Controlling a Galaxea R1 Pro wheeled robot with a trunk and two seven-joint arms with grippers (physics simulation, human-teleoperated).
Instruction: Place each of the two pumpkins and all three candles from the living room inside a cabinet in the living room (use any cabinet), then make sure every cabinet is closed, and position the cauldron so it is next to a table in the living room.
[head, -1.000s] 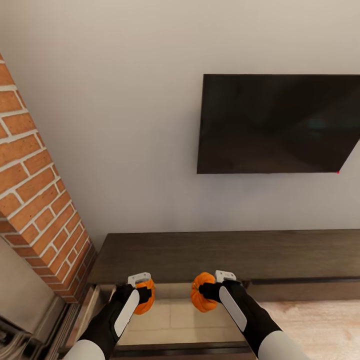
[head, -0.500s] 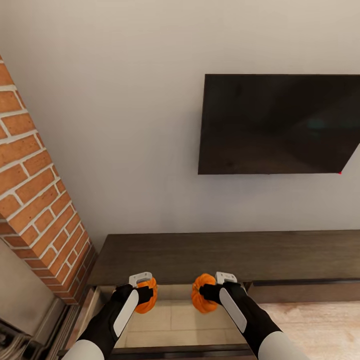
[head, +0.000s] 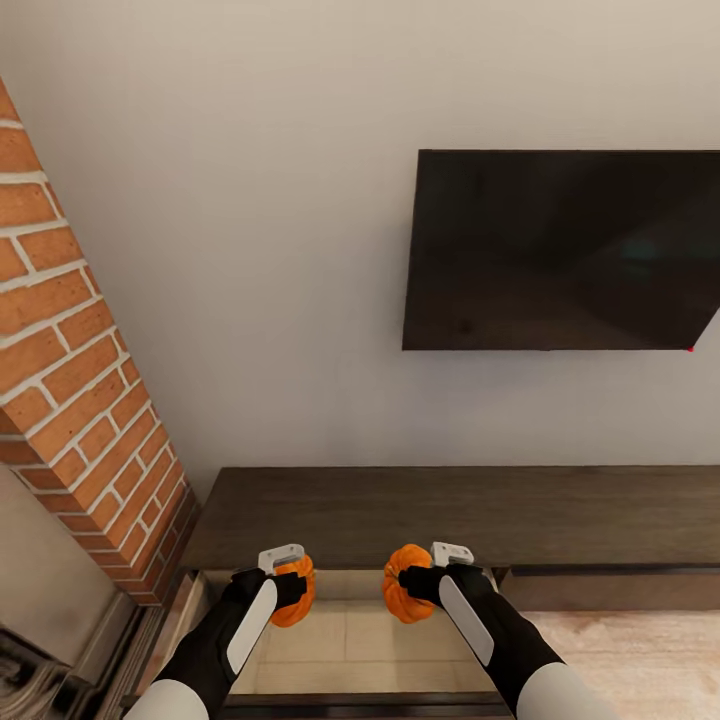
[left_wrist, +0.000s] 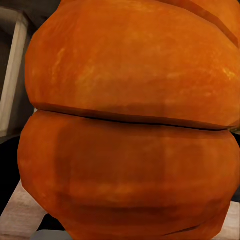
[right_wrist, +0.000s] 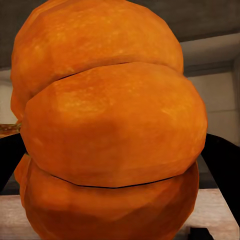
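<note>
As the head view was compared with the two before it, the TV (head: 565, 250) and the brick pillar (head: 75, 380) had drifted slightly in the picture while both arms kept their place; this read as a small camera or base shift, not a move of the things. The left gripper (head: 285, 575) held one pumpkin (head: 296, 592) and the right gripper (head: 430, 572) held the other pumpkin (head: 404, 597), both hanging over the open drawer (head: 350, 640) of the long dark cabinet (head: 450, 515). Judgement: approach finished, release was the step in hand. The drawer's pale floor showed bare beneath both pumpkins, with open room between them; the cabinet top's front edge lay just behind the grippers, and the drawer's near front lay close below the forearms.

In the left wrist view, the left-hand pumpkin (left_wrist: 130, 120) sat close against the lens, so the jaws' spread could not be read there.

In the right wrist view, the right-hand pumpkin (right_wrist: 110, 130) sat between the dark fingers (right_wrist: 222, 170), which showed at both sides of it. A pale drawer edge showed behind it.
</note>
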